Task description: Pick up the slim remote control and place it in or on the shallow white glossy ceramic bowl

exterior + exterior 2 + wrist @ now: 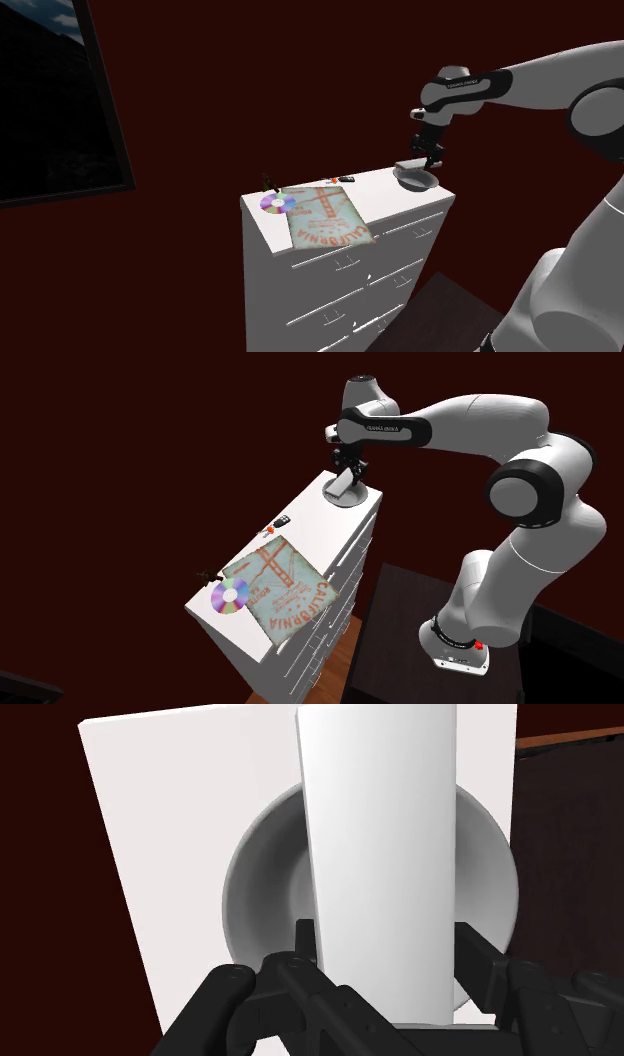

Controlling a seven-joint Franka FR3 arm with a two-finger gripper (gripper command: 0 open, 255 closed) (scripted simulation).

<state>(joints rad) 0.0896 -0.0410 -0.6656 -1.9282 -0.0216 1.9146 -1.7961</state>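
My black gripper [385,966] is shut on the slim remote control [385,854], drawn as a plain white slab, which sticks out lengthwise from between the fingers [300,949]. Right beneath it lies the shallow white bowl [255,884], on the end of the white dresser top [150,824]. In the shoulder view the gripper [428,157] hangs just above the bowl [418,179] at the dresser's right end, the remote [411,163] tilted over it. The second exterior view shows the gripper [350,470], remote [346,483] and bowl [345,499] at the dresser's far end. Whether the remote touches the bowl I cannot tell.
On the dresser [385,192] lie a California map sheet [328,218], a shiny disc [278,204] and small dark items [345,179] near the back edge. A dark low table [400,612] stands beside the dresser, by the arm's base. Dark red walls surround it.
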